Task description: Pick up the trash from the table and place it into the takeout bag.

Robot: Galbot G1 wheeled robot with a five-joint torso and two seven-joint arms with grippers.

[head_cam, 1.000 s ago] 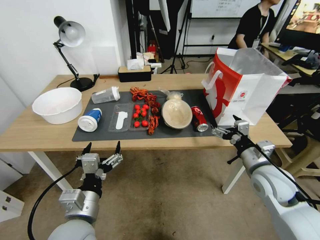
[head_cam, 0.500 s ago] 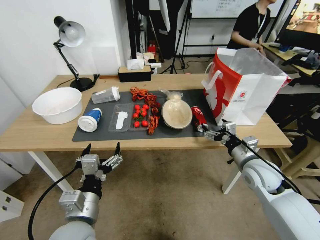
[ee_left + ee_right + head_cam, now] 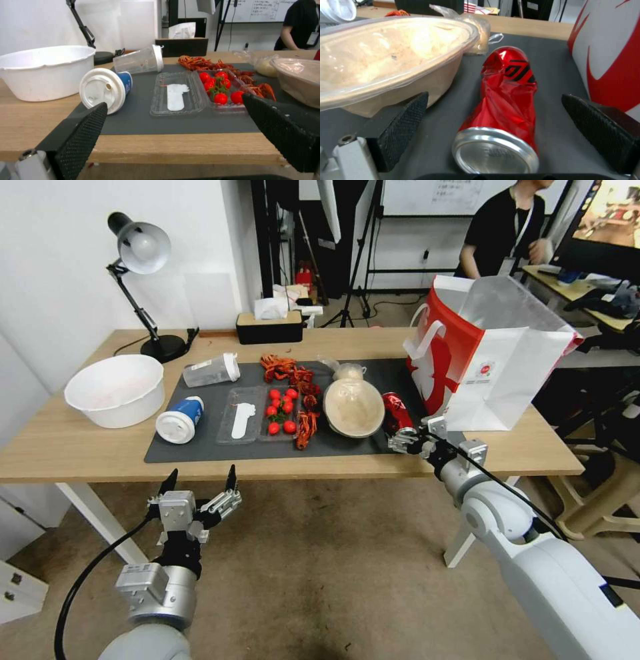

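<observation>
My right claw (image 3: 405, 441) is spread wide at the near end of the crushed red soda can (image 3: 398, 416), one finger (image 3: 400, 127) on the side of the round beige lidded bowl (image 3: 353, 407), the other by the takeout bag (image 3: 493, 353). The can lies on its side on the dark mat (image 3: 200, 447), between bowl and bag. Behind the bowl sits the small clear knotted bag (image 3: 347, 371). My left claw (image 3: 199, 483) hangs spread above counter height, just in front of the edge, facing the blue-and-white lidded paper cup (image 3: 180, 419)
</observation>
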